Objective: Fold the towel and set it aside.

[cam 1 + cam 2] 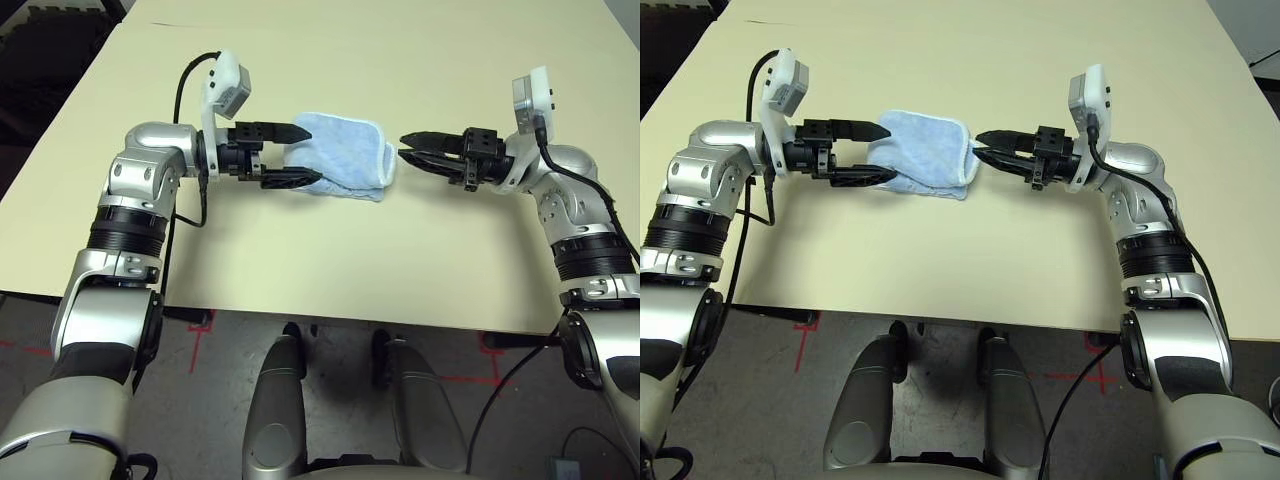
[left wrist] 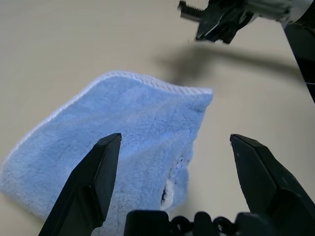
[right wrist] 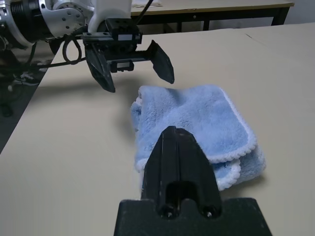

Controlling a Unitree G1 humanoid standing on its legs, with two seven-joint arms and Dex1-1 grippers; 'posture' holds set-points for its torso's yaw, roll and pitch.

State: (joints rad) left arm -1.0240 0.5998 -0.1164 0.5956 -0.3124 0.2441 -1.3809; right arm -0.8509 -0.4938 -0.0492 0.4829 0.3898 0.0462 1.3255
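On the table [image 1: 330,270], the folded towel [image 1: 340,155] is seen between the spread left tool [image 1: 300,155] and the pressed-together right tool [image 1: 410,148], while layered edges are revealed by the right wrist view.

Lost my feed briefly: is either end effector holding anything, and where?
Nothing is held. The left end effector stands open at the towel; the right end effector is shut, empty, beside it.

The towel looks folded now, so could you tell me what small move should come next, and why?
Probably close the left gripper on the towel. The towel lies folded on the table, the left fingers stand open at its near end, and the right gripper is shut beside its far edge, holding nothing.
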